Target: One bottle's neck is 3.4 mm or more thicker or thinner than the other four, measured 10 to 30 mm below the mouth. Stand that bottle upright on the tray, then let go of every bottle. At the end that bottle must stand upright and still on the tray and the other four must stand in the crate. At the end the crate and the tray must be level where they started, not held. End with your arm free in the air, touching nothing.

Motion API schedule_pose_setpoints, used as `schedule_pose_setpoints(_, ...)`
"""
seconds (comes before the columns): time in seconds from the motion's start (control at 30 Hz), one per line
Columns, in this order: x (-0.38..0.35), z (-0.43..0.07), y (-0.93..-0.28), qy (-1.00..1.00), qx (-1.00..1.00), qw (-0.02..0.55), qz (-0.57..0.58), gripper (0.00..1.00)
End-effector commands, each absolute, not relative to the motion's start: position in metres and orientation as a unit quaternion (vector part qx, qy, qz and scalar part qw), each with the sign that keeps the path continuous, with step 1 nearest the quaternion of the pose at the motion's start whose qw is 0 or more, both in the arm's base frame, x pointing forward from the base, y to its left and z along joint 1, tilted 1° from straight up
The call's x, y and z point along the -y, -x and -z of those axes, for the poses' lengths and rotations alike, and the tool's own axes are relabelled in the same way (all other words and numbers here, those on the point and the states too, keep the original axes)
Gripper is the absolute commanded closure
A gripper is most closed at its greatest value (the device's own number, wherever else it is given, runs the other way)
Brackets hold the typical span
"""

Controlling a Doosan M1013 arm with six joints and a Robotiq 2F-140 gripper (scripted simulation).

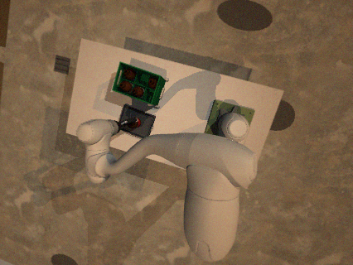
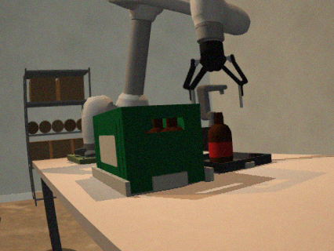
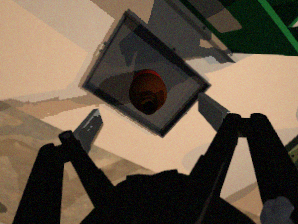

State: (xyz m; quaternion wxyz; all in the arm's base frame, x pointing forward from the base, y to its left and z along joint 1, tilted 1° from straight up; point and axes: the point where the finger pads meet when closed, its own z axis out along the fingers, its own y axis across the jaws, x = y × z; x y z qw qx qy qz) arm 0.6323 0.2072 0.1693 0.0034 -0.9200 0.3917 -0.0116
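Note:
A brown bottle with a red label (image 2: pixel 219 138) stands upright on the dark tray (image 2: pixel 236 161), beside the green crate (image 2: pixel 150 145). From above the bottle (image 1: pixel 137 122) is on the tray (image 1: pixel 140 118) and the crate (image 1: pixel 140 83) holds several brown bottles (image 1: pixel 129 74). My gripper (image 2: pixel 215 88) is open and empty, well above the tray bottle and apart from it. In the wrist view the bottle (image 3: pixel 148 91) is seen from above in the tray, between and beyond my spread fingers.
The arm's base sits on a green camouflage plate (image 1: pixel 229 117) at the table's right. A metal shelf (image 2: pixel 56 118) with boxes stands behind the table's left end. The tray lies close to the table's front edge.

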Motion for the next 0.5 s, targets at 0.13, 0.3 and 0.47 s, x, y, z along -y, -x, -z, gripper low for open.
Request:
schedule_pose_setpoints(0.13, -0.207, -0.184, -0.632, 0.920, -0.392, 0.004, 0.012, 0.00)
schedule_pose_setpoints(0.3, -0.207, -0.194, -0.632, 0.920, -0.392, 0.004, 0.012, 0.00)
schedule_pose_setpoints(0.47, -0.207, -0.205, -0.631, 0.920, -0.392, 0.004, 0.012, 0.00)
